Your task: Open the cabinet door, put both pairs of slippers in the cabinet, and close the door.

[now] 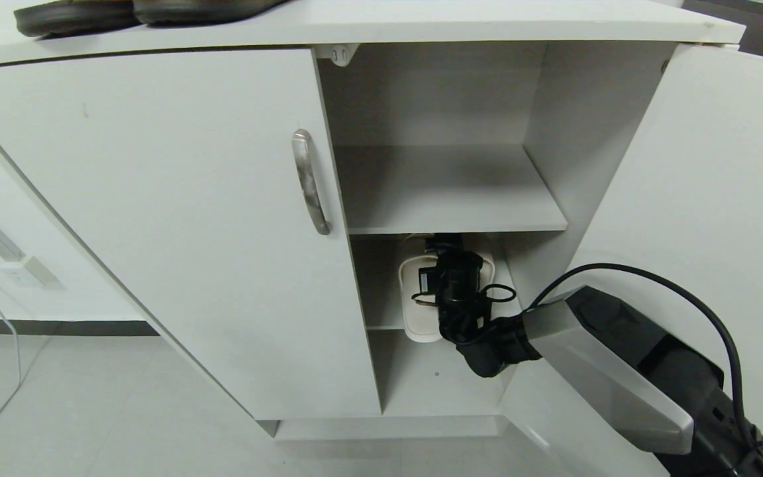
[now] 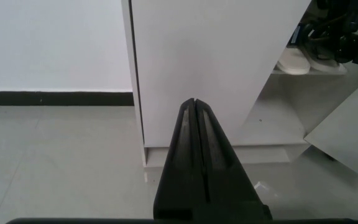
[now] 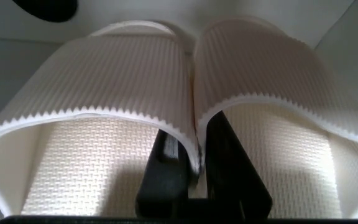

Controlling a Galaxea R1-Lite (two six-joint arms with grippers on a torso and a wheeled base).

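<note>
Right wrist view: right gripper (image 3: 194,158) clamped on the touching inner edges of the white slippers (image 3: 123,81), evidently to carry both at once, resting on the cabinet's (image 1: 156,232) second shelf (image 1: 381,326); dark slippers (image 1: 77,16) waiting on top, left gripper (image 2: 193,106) pressed together, idle outside.

My right end effector (image 3: 196,155) is black. The cream slippers (image 3: 104,81) are one plain off-white: fine ribbing runs across their uppers, a saw-tooth edge trims each opening, and the insoles carry a small basket-weave texture. My left end effector (image 2: 194,115) is matte black too. The cabinet (image 1: 156,232) is white inside and out, with a brushed silver handle (image 1: 309,182). The dark slippers (image 1: 77,16) look blackish brown, with no pattern I can make out. The floor (image 2: 55,162) is pale grey, the wall (image 2: 48,43) is white, and the skirting strip (image 2: 55,98) is black.
</note>
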